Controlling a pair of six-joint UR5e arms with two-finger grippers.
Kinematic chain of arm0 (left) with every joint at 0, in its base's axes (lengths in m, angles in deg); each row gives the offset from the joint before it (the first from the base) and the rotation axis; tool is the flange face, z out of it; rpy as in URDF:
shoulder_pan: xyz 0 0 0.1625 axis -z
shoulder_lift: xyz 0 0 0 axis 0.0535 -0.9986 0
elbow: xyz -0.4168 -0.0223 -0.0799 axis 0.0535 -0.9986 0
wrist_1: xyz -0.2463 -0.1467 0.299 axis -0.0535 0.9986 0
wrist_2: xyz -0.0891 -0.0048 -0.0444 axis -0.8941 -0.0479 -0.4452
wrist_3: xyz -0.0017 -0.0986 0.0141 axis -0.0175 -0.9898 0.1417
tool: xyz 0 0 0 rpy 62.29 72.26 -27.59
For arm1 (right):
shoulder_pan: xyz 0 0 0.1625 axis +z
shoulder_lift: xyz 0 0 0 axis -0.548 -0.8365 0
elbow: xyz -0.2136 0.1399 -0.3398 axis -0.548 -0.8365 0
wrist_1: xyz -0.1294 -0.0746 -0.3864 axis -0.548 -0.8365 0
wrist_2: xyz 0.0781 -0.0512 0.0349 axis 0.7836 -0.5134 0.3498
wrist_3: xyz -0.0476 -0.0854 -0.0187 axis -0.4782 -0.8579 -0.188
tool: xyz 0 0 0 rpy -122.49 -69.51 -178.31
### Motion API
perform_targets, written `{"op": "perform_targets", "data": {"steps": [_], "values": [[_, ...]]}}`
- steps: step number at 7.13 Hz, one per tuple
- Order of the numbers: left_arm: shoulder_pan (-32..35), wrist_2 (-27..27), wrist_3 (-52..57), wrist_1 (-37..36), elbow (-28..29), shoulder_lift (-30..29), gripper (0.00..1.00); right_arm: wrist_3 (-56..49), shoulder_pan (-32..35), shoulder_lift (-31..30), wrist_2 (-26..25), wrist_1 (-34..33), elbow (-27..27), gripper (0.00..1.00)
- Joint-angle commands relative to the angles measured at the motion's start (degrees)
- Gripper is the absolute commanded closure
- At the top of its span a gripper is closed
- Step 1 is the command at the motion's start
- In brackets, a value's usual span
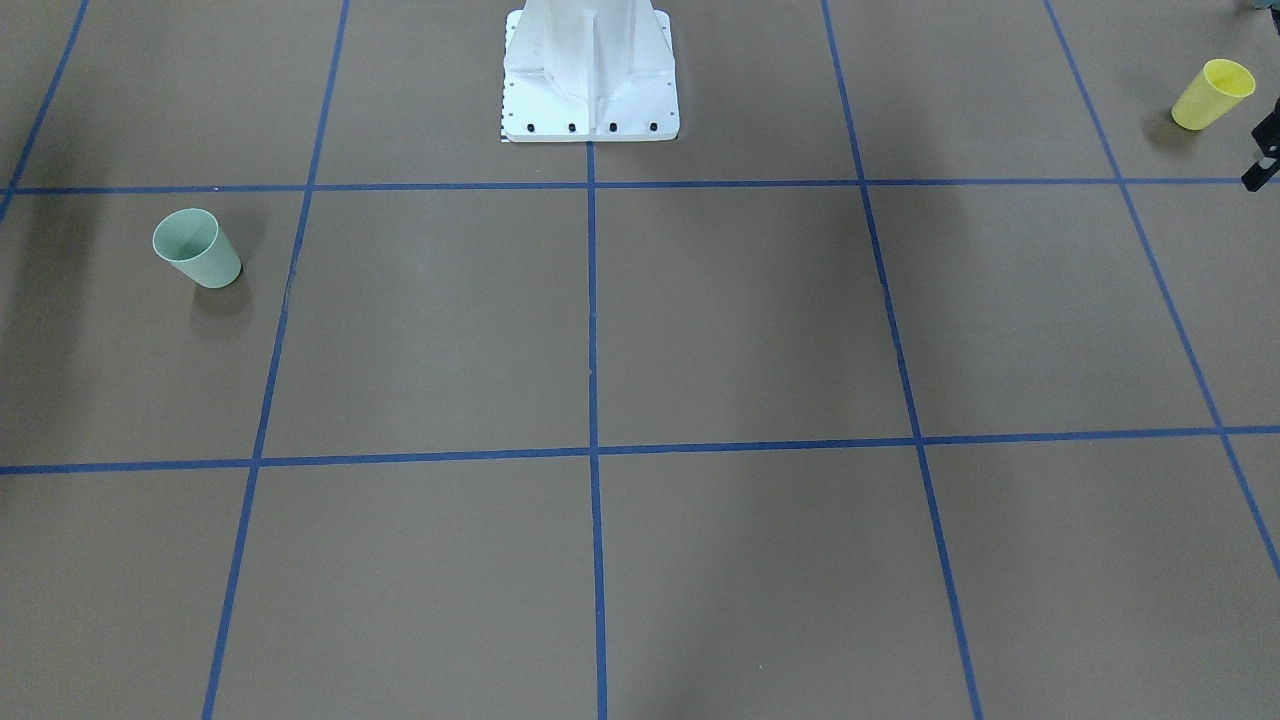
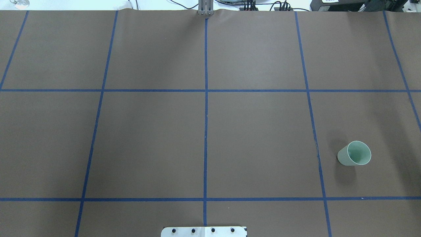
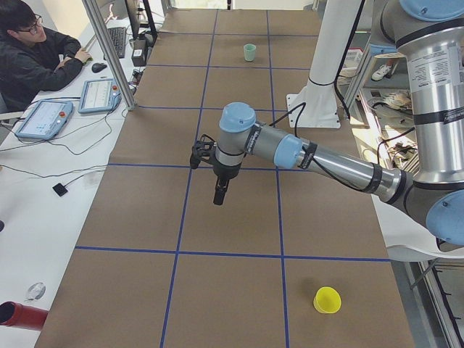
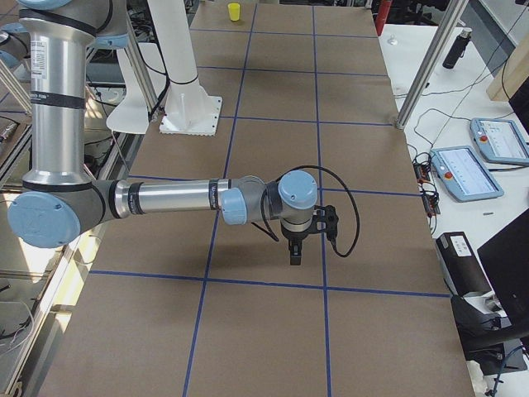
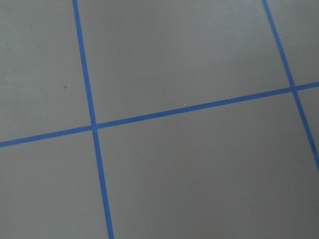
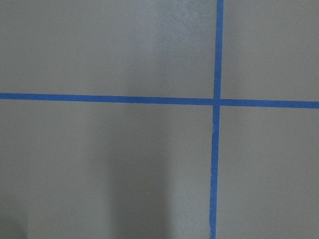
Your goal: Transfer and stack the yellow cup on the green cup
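The yellow cup (image 1: 1213,93) stands upright, mouth up, at the table's end on my left; it also shows in the exterior left view (image 3: 327,299) and far off in the exterior right view (image 4: 235,11). The green cup (image 1: 197,248) stands upright near the opposite end (image 2: 354,153) (image 3: 249,52). My left gripper (image 3: 220,192) hangs above the table, apart from the yellow cup; only a dark sliver shows at the front view's edge (image 1: 1262,152). My right gripper (image 4: 295,252) hangs above the table, away from both cups. I cannot tell whether either is open. Both wrist views show only table.
The white robot pedestal (image 1: 590,80) stands at mid table edge (image 2: 204,231). Blue tape lines grid the brown table. An operator (image 3: 29,51) sits beside teach pendants (image 3: 43,117) (image 4: 459,171). Metal frame posts (image 3: 109,51) stand along that side.
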Motion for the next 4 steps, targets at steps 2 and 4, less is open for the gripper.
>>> {"op": "perform_targets", "data": {"steps": [2,4], "values": [[-12.66,18.63,-33.77,-7.45,-11.77,10.88,0.00,-0.18,0.00,-0.13,0.00,0.00,0.09,0.00],[-33.22,34.38,-64.40,-7.97,-11.78,14.42,0.00,-0.53,0.00,-1.00,0.00,0.09,0.44,0.00]]}}
